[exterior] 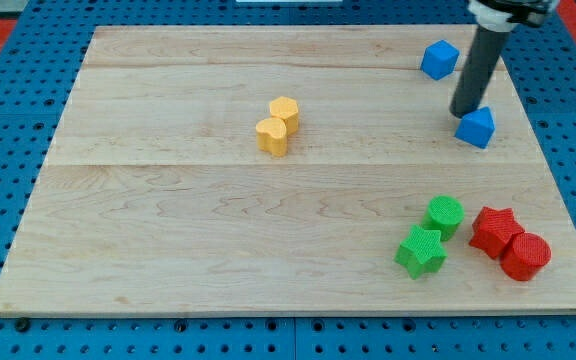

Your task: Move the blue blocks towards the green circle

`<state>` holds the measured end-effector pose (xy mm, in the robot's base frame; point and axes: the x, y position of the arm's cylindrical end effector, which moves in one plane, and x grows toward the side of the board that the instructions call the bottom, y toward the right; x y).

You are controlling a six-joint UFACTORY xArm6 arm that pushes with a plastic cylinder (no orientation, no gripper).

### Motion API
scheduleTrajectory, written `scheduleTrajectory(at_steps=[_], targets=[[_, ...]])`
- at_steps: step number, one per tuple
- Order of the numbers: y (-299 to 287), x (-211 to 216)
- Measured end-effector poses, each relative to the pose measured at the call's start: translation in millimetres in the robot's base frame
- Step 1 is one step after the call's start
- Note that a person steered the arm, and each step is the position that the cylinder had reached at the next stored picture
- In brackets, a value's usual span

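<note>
A blue cube [440,59] lies near the view's top right. A second blue block [476,127] lies below it and a little to the right. The green circle [445,215] sits at the lower right, with a green star [421,251] touching its lower left. My tip [461,113] stands at the upper left edge of the lower blue block, touching or almost touching it, and below and right of the blue cube. The green circle is well below the tip.
A red star [494,229] and a red circle [525,256] sit right of the green pair. A yellow hexagon [285,112] and a yellow heart [272,136] touch each other near the board's middle. The wooden board [168,220] ends close beyond the blue blocks.
</note>
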<state>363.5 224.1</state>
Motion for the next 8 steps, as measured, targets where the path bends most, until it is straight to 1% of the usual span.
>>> scheduleTrajectory(at_steps=[1,3,4,5,6,7,8], targets=[[12.0,-6.9],[-8.7,85.0],[-39.5,108.1],[-44.0,73.7],[20.7,-26.4],[37.0,-115.1],[-17.6,-124.5]])
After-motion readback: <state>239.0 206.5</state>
